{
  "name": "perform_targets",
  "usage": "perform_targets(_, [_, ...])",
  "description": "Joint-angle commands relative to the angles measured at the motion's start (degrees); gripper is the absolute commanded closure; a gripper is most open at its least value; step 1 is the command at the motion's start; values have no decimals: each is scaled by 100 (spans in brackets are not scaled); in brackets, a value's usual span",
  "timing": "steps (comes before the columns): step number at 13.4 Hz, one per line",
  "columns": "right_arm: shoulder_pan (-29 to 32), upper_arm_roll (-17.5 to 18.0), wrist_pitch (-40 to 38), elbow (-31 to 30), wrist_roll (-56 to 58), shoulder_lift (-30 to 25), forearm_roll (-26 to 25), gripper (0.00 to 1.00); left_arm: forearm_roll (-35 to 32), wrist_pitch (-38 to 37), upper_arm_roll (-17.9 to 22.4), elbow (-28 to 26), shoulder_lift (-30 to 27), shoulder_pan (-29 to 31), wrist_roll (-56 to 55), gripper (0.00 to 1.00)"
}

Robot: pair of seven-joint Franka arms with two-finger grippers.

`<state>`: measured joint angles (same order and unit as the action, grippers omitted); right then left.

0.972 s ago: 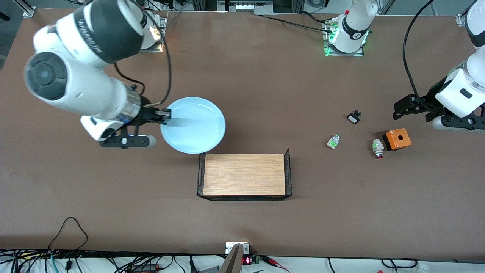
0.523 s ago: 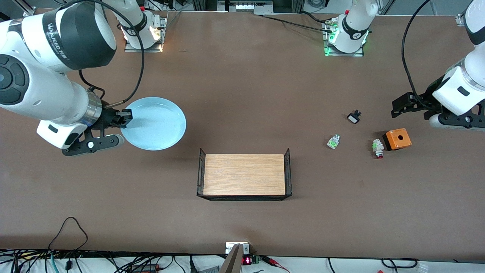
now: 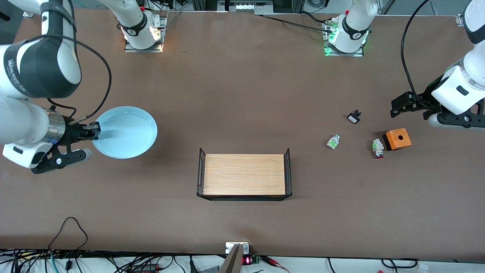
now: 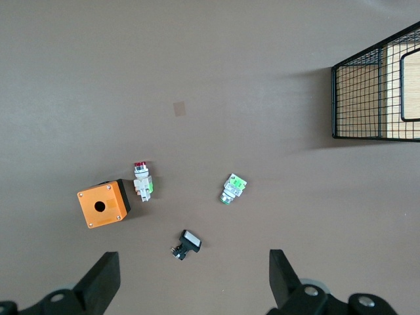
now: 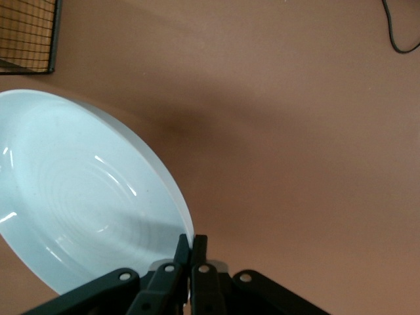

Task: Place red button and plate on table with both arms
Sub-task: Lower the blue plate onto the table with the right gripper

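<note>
Right gripper (image 3: 93, 131), mid-left of frame, pinches the plate (image 3: 127, 132) by its rim (stiff, likely slippery, breakable). Left gripper (image 3: 396, 109), fingers spread wide and empty, hangs above the red button (image 3: 377, 148), mid-right.

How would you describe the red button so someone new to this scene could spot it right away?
Start at the orange box with a round hole in its top, toward the left arm's end of the table. The red button lies right beside that box. It is a tiny whitish part with a green bit, and unlike the similar white-green piece nearby, it ends in a red tip.
</note>
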<state>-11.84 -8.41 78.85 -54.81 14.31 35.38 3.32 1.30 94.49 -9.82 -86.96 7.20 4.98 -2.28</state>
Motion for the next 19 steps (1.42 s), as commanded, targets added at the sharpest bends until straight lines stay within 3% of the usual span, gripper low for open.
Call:
perform_targets(1, [146, 50, 576, -423, 168, 74, 11, 100, 107, -106, 41, 57, -52, 3, -36, 0])
perform_targets(6, [436, 67, 1974, -1189, 195, 495, 81, 100, 107, -106, 50, 57, -43, 11, -9, 0])
perform_targets(8, [533, 67, 2378, -1513, 195, 628, 474, 100, 82, -106, 76, 21, -96, -119, -18, 0])
perform_targets(10, [647, 67, 2905, -1891, 195, 803, 871, 100, 81, -106, 339, 21, -105, -365, -9, 0])
perform_targets(13, [656, 102, 3617, -2304, 195, 883, 995, 100, 81, -89, 569, 21, -105, -577, -9, 0])
perform_targets(19, [630, 190, 4681, -2464, 177, 1313, 1066, 100, 72, -97, 534, 65, -87, -481, -18, 0])
